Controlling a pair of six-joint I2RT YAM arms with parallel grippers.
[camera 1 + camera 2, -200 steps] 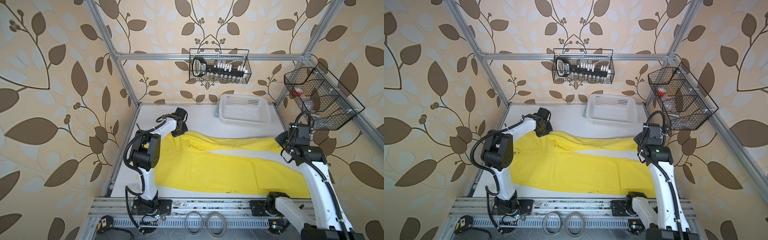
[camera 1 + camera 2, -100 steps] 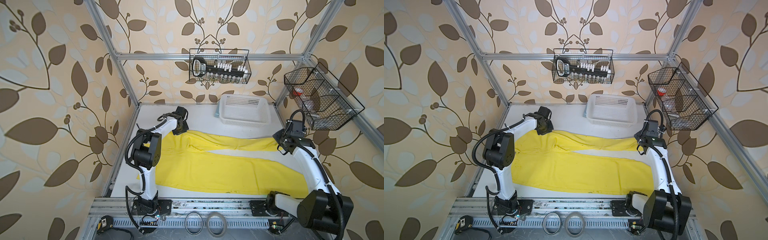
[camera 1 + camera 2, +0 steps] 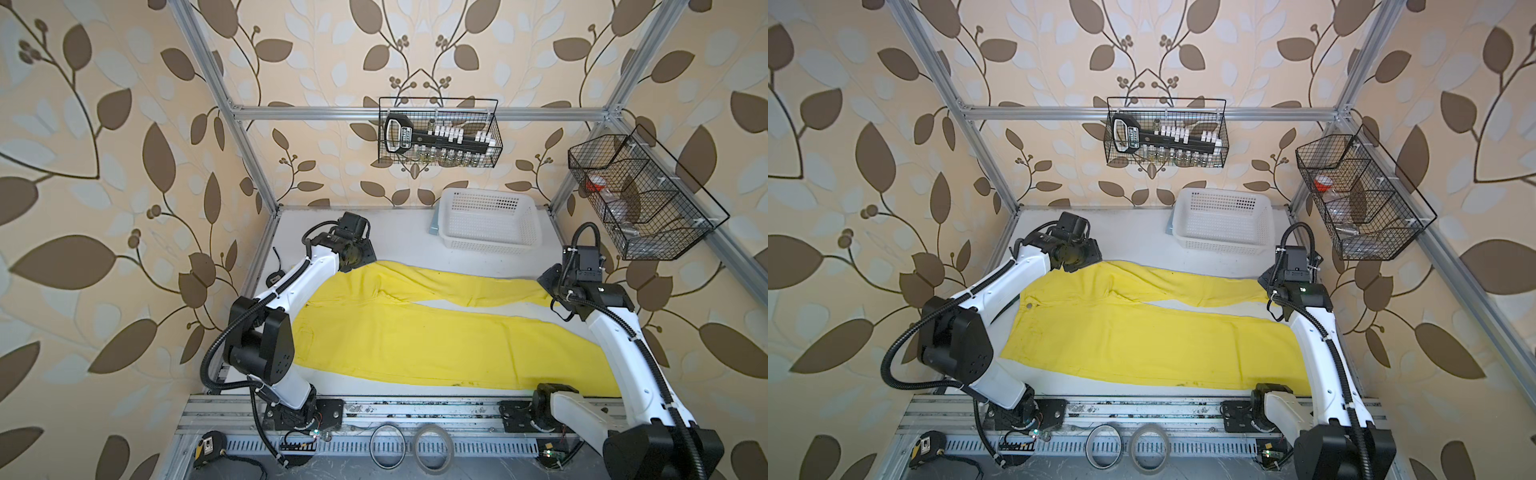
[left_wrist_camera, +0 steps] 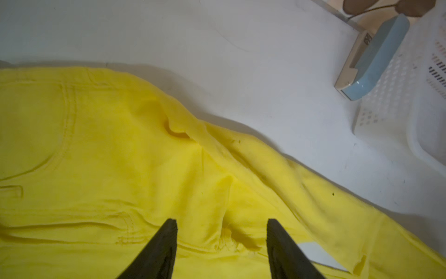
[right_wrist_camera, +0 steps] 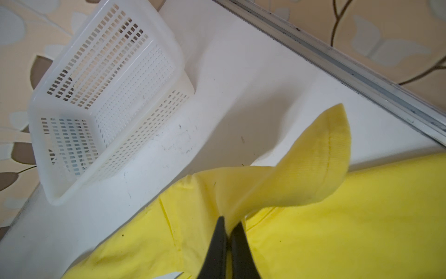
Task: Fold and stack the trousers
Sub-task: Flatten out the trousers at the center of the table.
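We see the yellow trousers (image 3: pixel 395 332) lying spread across the white table (image 3: pixel 407 245), waistband toward the left arm and the 2 legs running out toward the right arm. The near leg lies flat along the front edge. The far leg angles away from it, leaving a wedge of bare table between them.

The left gripper (image 4: pixel 222 221) sits at the far corner of the waist end. Its 2 black fingers (image 4: pixel 166 241) stand well apart above the rumpled cloth near the crotch seam, and we see nothing caught between them.

The right gripper (image 5: pixel 229 221) is at the cuff end of the far leg. Its jaws are pressed together on the cloth, and the hem stands up from the pinch in a curled flap (the stitch line of the cuff shows in the right wrist view).

The white perforated basket (image 3: pixel 490 243) stands at the back of the table, apart from the trousers, with a pale blue flat thing (image 4: pixel 376 55) touching its side.
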